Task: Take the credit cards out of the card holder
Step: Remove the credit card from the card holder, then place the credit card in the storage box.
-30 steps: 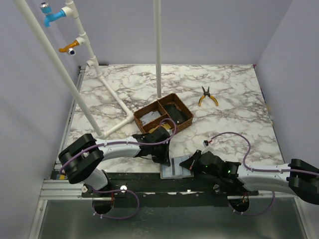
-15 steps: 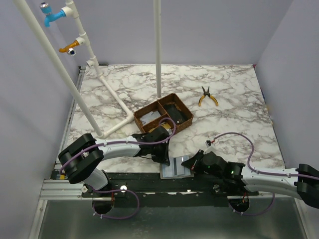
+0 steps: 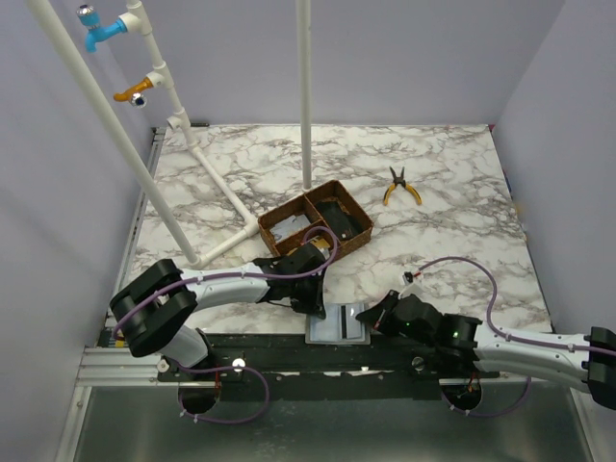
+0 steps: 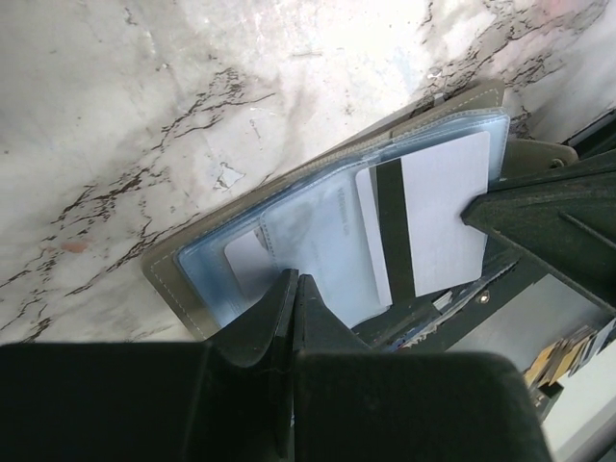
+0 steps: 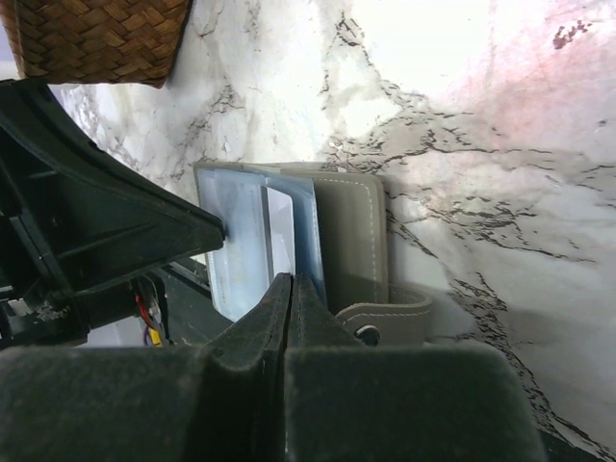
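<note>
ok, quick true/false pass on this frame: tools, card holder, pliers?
1. The left tool and right tool are both shut. True.
2. The card holder lies folded closed. False: it lies open, inside facing up.
3. A white card with a dark stripe shows on the holder. True.
4. The pliers lie in the woven tray. False: they lie on the table, apart from the tray.
5. The card holder is at the table's far edge. False: near edge, between the two tools.
</note>
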You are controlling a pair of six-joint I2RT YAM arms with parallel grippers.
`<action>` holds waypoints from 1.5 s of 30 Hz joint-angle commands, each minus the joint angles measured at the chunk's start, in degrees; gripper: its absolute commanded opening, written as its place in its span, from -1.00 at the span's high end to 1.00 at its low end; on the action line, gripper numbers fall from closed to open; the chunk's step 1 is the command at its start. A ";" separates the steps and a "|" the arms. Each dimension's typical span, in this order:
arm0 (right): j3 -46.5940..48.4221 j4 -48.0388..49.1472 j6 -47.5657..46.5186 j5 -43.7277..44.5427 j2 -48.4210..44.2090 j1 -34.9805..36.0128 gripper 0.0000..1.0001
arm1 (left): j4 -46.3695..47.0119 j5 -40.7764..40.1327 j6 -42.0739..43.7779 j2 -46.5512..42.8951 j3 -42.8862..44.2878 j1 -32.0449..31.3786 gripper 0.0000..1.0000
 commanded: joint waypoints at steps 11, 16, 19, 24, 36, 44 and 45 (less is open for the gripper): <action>4.18 -5.85 -1.42 2.85 -1.11 -0.24 0.99 | -8.37 -5.84 3.37 -2.90 1.23 0.51 1.00; 4.76 -5.85 -1.53 2.78 -1.51 -0.23 0.99 | -8.52 -5.33 3.47 -4.23 1.86 0.51 1.00; 5.72 -5.93 -1.97 2.94 -1.33 -0.25 0.99 | -9.69 -5.42 3.83 -5.33 2.88 0.51 0.97; 7.21 -5.34 -2.43 2.96 0.69 -0.28 0.99 | -11.25 -5.49 4.09 -7.75 4.58 0.51 0.67; 11.83 -6.24 -3.01 3.15 0.93 -0.29 0.99 | -8.83 0.16 4.07 -15.65 3.89 2.89 -0.57; 16.11 -6.84 -3.81 3.03 0.58 -0.27 0.98 | -5.30 4.19 3.18 -23.27 1.36 6.05 -0.87; 16.67 -6.74 -3.92 2.99 0.36 -0.25 0.99 | -4.65 4.98 2.90 -24.05 0.95 6.66 -0.87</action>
